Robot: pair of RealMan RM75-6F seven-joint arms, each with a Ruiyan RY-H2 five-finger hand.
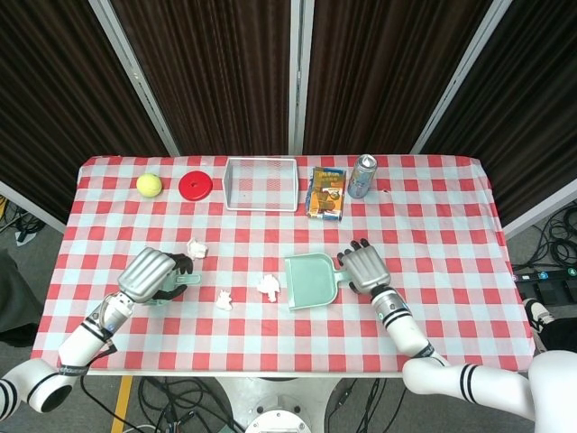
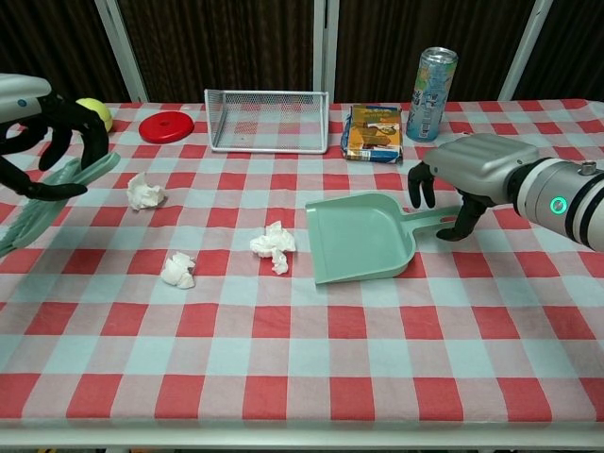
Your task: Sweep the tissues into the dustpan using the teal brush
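1. Your right hand (image 2: 469, 175): fingers apart over the dustpan (image 2: 361, 238) handle, holding nothing;
2. Your left hand (image 1: 149, 274): clasping the teal brush (image 2: 47, 193);
3. Tissues (image 2: 273, 243): on cloth, left of dustpan.

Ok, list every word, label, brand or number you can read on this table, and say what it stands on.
None can be read.
Drink can: printed design, lettering too blurred to read.
Snack packet: picture and lettering on its face, too small to read.
Right hand: a green light glows at its wrist, no text.
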